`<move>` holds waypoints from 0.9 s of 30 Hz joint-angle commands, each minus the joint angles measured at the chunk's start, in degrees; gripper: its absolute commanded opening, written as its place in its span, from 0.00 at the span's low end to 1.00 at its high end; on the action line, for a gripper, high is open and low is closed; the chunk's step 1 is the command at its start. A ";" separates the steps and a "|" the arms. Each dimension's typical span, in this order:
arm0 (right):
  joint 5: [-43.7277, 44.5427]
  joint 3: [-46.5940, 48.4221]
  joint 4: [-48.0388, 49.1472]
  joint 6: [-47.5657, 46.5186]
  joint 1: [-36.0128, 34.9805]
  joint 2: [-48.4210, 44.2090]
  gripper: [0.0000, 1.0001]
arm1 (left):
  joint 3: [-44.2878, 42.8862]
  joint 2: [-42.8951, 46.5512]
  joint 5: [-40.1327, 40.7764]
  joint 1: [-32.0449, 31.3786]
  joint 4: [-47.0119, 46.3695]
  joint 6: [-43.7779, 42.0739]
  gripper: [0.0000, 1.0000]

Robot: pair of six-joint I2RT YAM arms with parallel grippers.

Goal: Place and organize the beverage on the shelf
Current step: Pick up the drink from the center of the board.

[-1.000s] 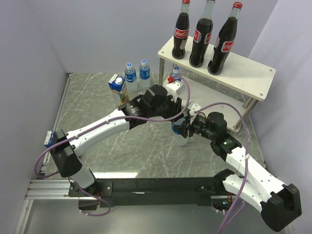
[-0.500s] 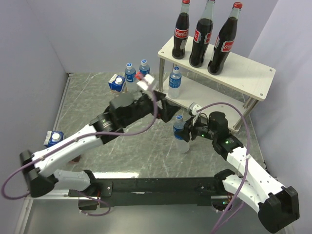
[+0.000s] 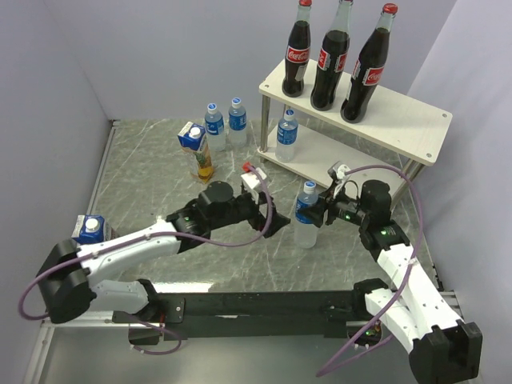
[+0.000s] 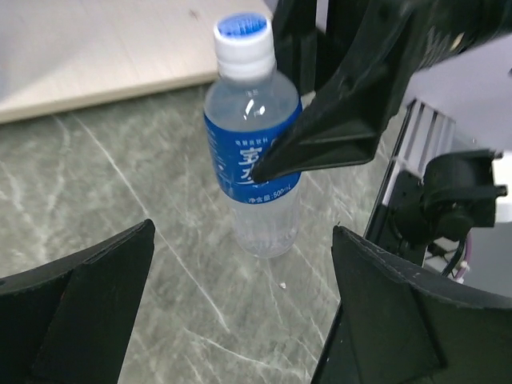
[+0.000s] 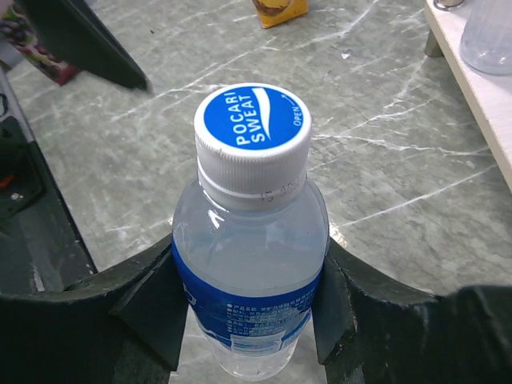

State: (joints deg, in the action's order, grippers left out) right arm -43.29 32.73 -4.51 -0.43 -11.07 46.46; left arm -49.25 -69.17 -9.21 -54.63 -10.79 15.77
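My right gripper (image 3: 314, 214) is shut on a clear blue-labelled water bottle (image 3: 306, 214) that stands upright in front of the shelf (image 3: 408, 120); in the right wrist view the pads (image 5: 152, 304) press both sides of the bottle (image 5: 250, 240). My left gripper (image 3: 272, 221) is open just left of it, with the bottle (image 4: 254, 160) beyond its empty jaws. Three cola bottles (image 3: 330, 60) stand on the shelf's top board. One water bottle (image 3: 286, 136) stands on the lower board. Two more water bottles (image 3: 225, 122) and a juice carton (image 3: 196, 148) are on the table at the back left.
A second juice carton (image 3: 88, 230) sits at the table's left edge beside my left arm. The shelf's silver legs (image 3: 262, 120) stand behind the held bottle. Grey walls close in the back and both sides.
My left gripper opened and drew back toward the near left. My right gripper carried its bottle slightly to the right.
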 commanded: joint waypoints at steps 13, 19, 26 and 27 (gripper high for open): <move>-0.66 3.39 10.40 6.84 1.40 -3.21 0.01 | -12.44 -20.12 5.25 -7.77 -5.39 -2.32 0.97; -1.45 3.57 10.14 6.84 1.40 -3.30 0.01 | -17.10 -24.96 9.04 -7.95 -2.14 -1.35 0.95; -3.11 3.83 9.87 7.28 1.40 -2.87 0.02 | -17.80 -25.49 13.34 -7.95 -1.70 -1.09 0.87; -3.29 3.92 9.87 7.46 1.40 -2.86 0.03 | -18.24 -25.84 13.60 -7.95 -1.26 -1.09 0.83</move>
State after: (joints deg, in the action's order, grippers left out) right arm -42.76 32.73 -2.50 5.08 -9.45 45.30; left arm -64.01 -94.67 1.28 -62.46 -10.59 14.33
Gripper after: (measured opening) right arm 0.595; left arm 0.853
